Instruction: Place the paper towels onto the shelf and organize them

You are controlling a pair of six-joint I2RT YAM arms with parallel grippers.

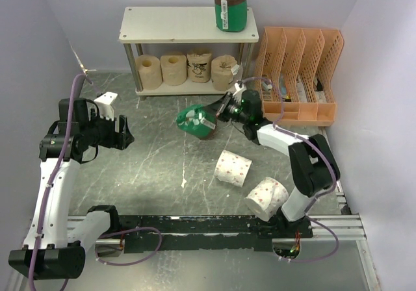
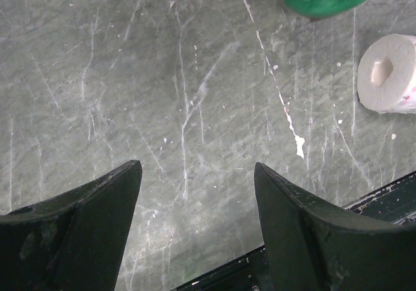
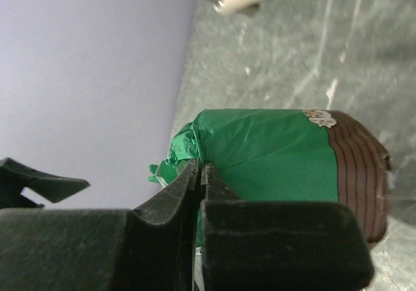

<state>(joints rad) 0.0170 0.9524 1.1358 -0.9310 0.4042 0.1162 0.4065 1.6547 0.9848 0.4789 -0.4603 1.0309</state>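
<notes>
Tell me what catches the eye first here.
The green-wrapped roll at mid-table stands out, the right gripper pinching its crumpled wrapper end. Behind it, the shelf carries a matching green roll on top and four tan rolls in a row below. Two white dotted rolls lie on their sides near the right arm's base.

— What's on the shelf [image 1: 185, 25] right now?
— You've got one green roll [image 1: 231, 8] standing upright at the right end of its top board, and four tan rolls [image 1: 174, 68] in a row on the lower board.
— And the rest?
— Your right gripper [image 1: 220, 109] clasps the second green roll [image 1: 197, 122], tilted, just in front of the shelf. Two white rolls [image 1: 233, 167] lie farther out in front, toward its right. Your left gripper [image 1: 123, 135] hangs well off the shelf's front-left.
</notes>
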